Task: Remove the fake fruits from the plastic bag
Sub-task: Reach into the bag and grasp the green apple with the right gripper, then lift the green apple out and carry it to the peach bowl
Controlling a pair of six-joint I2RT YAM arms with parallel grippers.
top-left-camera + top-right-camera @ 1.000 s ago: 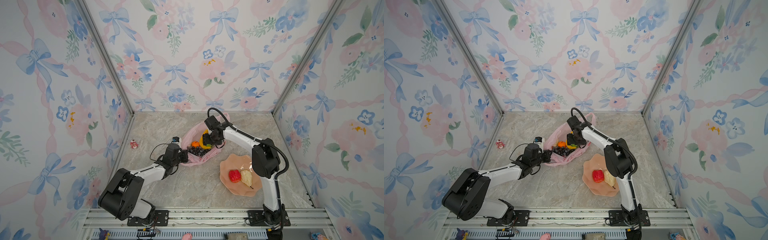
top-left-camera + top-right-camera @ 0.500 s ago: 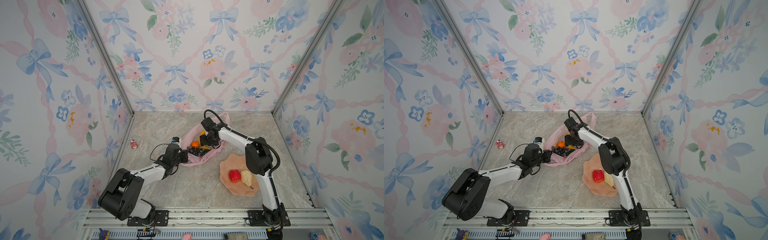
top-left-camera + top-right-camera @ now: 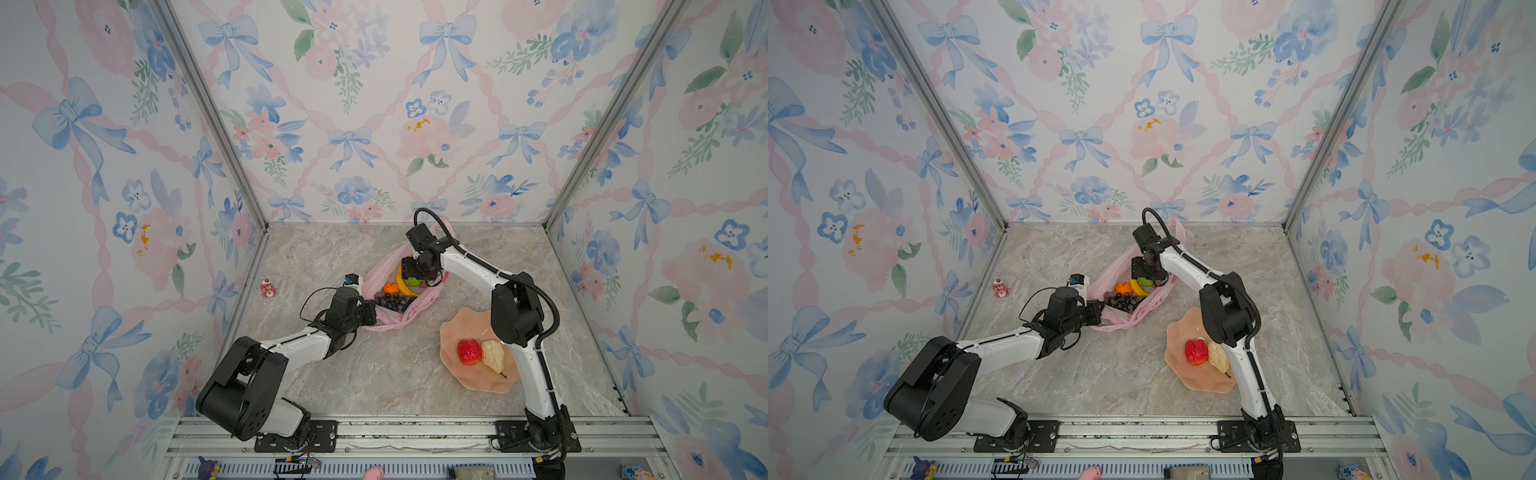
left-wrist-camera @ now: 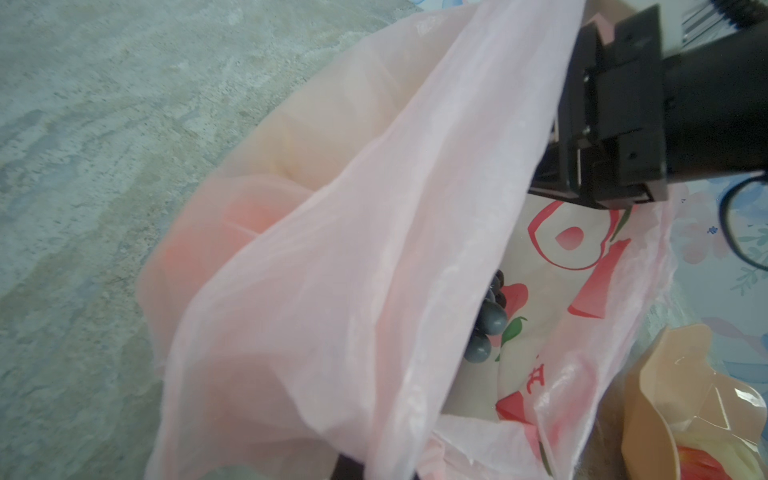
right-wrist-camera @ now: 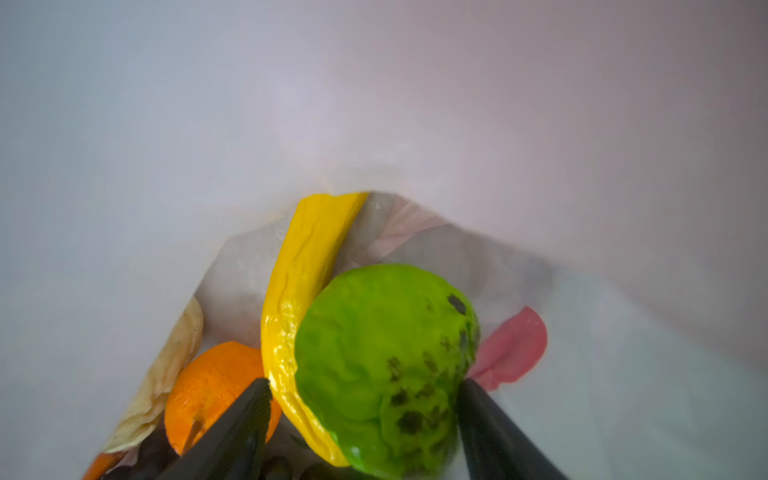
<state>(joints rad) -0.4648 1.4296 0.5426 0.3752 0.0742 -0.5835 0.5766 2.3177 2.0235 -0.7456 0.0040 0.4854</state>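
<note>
The pink plastic bag (image 3: 399, 321) lies open at the table's middle. My left gripper (image 3: 371, 311) is shut on its near rim; in the left wrist view the bag's film (image 4: 353, 249) covers the jaws. Inside lie a yellow banana (image 5: 307, 266), a green round fruit (image 5: 374, 340), an orange (image 5: 212, 374), a pale pear (image 5: 174, 361) and dark grapes (image 3: 392, 301). My right gripper (image 5: 365, 386) reaches into the bag, open, one fingertip beside the banana and one beside the green fruit. A red fruit (image 3: 469, 351) and a pear (image 3: 493, 355) rest on the plate.
The peach scalloped plate (image 3: 453, 332) sits at the front right, under my right arm. A tiny red-and-white figurine (image 3: 267, 288) stands near the left wall. In both top views, walls close the table on three sides.
My right gripper has shifted a little toward the back wall, inside the bag's mouth. The left gripper has held still on the bag's rim.
</note>
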